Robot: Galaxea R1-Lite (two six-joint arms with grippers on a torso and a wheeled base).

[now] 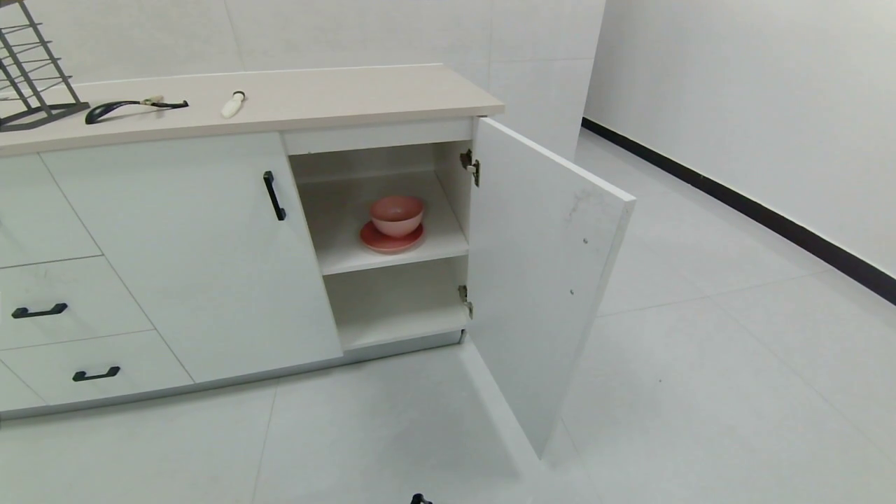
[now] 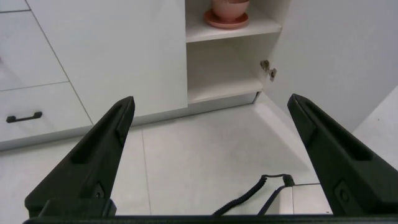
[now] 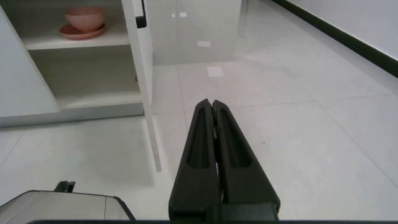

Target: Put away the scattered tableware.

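Observation:
A pink bowl (image 1: 397, 214) sits on a pink plate (image 1: 391, 239) on the upper shelf of the open cabinet compartment; the pair also appears as bowl (image 2: 229, 7) and plate (image 3: 84, 17). On the countertop lie a black ladle (image 1: 129, 107) and a white-handled utensil (image 1: 233, 104). My left gripper (image 2: 211, 102) is open with nothing between its fingers, low over the floor and facing the cabinet's lower shelf. My right gripper (image 3: 212, 104) is shut and empty, above the floor tiles to the side of the open door.
The white cabinet door (image 1: 546, 266) stands swung wide out over the floor. The neighbouring door with a black handle (image 1: 274, 195) is closed, with drawers (image 1: 42, 308) to its left. A dark wire dish rack (image 1: 31, 77) stands at the counter's left end.

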